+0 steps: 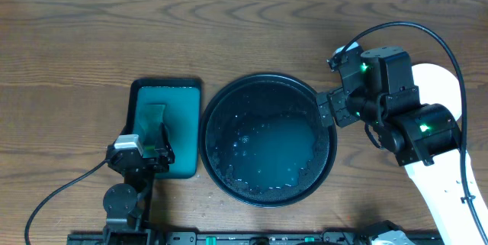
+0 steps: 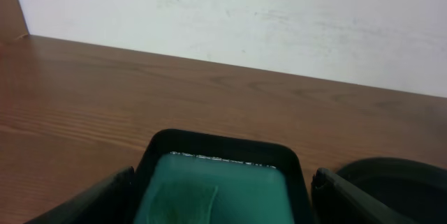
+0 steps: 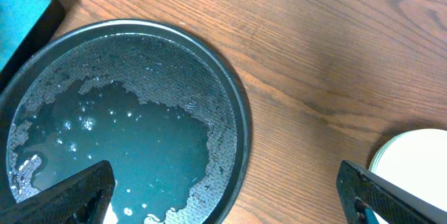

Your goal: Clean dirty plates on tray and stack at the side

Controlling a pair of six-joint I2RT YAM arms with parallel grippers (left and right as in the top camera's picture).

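**A:** Overhead first. Where is the tray?

**B:** The black tray [image 1: 267, 78] sits mid-table [image 1: 91, 39], nearer the front edge, with a teal puddle in it. A green tray [image 1: 166, 82] lies just beside its left rim. The left gripper [image 1: 146, 144] hangs over the green tray's front end. The right gripper [image 1: 326, 110] is at the black tray's right rim.

**A:** And the left wrist view?

**B:** Its fingers [image 2: 91, 199] stand wide apart on either side of the green tray, holding nothing. The black tray's rim shows at the lower right.

**A:** Right wrist?

**B:** Its fingers [image 3: 70, 196] are also spread wide, with nothing between them. The left one is over the puddle. The plates [image 3: 415, 158] show as a pale round edge on bare wood right of the black tray, well apart from it. I cannot tell how many there are.
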